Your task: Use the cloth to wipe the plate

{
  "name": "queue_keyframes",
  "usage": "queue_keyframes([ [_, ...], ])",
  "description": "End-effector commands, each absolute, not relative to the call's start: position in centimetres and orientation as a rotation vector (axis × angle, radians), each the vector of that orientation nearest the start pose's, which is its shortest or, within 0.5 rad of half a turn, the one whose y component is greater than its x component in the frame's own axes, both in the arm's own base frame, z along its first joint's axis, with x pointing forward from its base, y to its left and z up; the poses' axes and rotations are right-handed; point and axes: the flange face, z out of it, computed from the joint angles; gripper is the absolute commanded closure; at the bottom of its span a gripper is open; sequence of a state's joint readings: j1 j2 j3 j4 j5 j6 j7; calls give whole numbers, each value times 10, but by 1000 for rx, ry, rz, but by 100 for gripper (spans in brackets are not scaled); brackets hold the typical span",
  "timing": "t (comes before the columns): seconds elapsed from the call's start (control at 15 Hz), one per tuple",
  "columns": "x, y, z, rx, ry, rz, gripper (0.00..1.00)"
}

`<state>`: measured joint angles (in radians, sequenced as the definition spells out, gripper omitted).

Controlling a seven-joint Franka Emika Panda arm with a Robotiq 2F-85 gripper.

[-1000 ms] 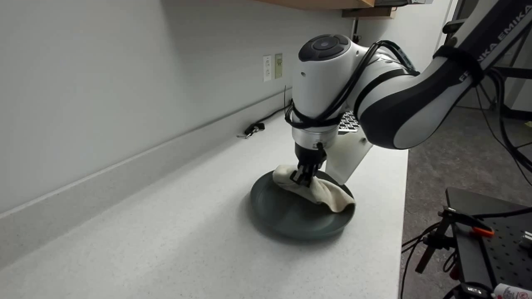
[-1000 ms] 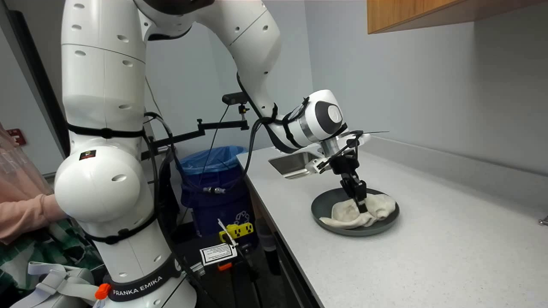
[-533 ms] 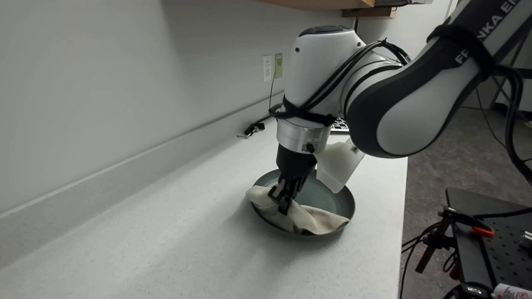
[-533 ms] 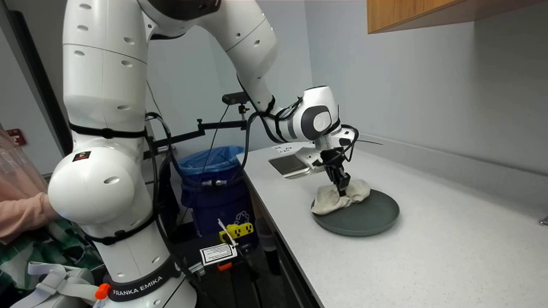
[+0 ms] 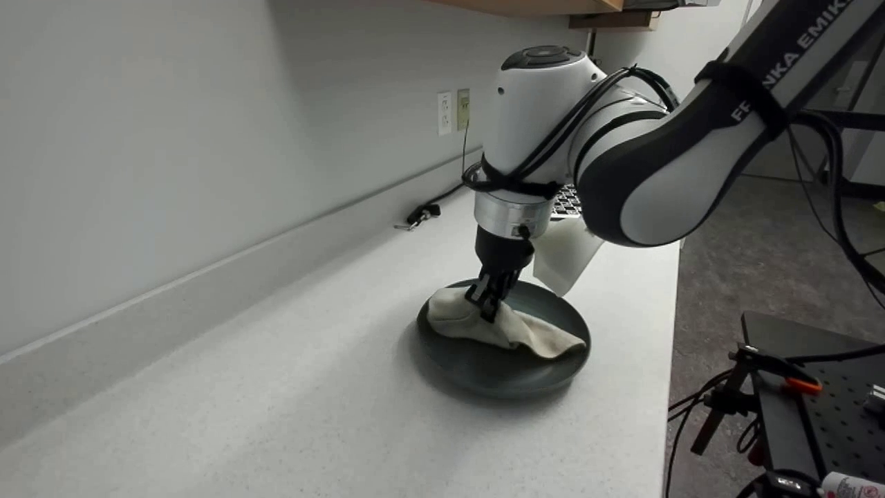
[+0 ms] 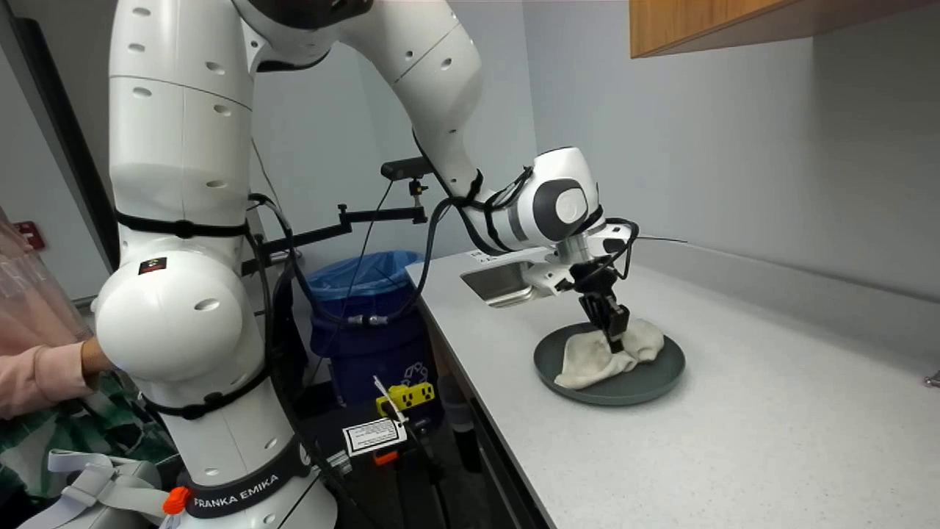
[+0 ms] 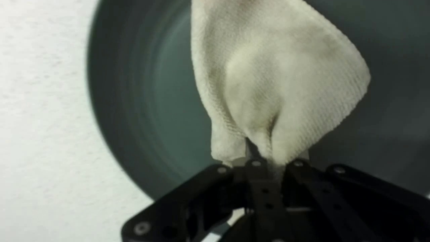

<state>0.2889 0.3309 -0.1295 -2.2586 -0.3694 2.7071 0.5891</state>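
Observation:
A round dark grey-green plate (image 5: 498, 370) lies on the white counter; it also shows in an exterior view (image 6: 631, 394) and the wrist view (image 7: 174, 104). A cream cloth (image 5: 453, 318) lies bunched across the middle of the plate, within its rim; it also shows in an exterior view (image 6: 587, 360) and the wrist view (image 7: 302, 74). My gripper (image 5: 487, 309), also in an exterior view (image 6: 614, 342), points down and is shut on the cloth. In the wrist view the cloth's gathered folds run between the fingers (image 7: 270, 164); the fingertips are partly hidden by the cloth.
The counter (image 5: 311, 415) runs along a wall with a low backsplash (image 6: 808, 286). A small black device with a cable (image 5: 423, 213) lies by the wall. A metal sink (image 6: 499, 285) is near the counter's edge. A wooden cabinet (image 6: 720, 26) hangs above.
The gripper and cloth swept to one edge of the plate half a second ago, the cloth overhanging the rim. Now they are back over the plate's middle. The plate stays in place.

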Motion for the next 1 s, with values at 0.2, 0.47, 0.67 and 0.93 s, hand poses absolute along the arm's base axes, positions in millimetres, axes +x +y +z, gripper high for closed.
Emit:
queue_keyframes([
  [0.2, 541, 61, 227, -3536, 363, -404, 97],
  [0.47, 532, 95, 220, -3445, 263, -325, 97],
  [0.67, 530, 126, 221, -3338, 192, -302, 97],
  [0.93, 531, 151, 228, -3195, 111, -294, 97],
])
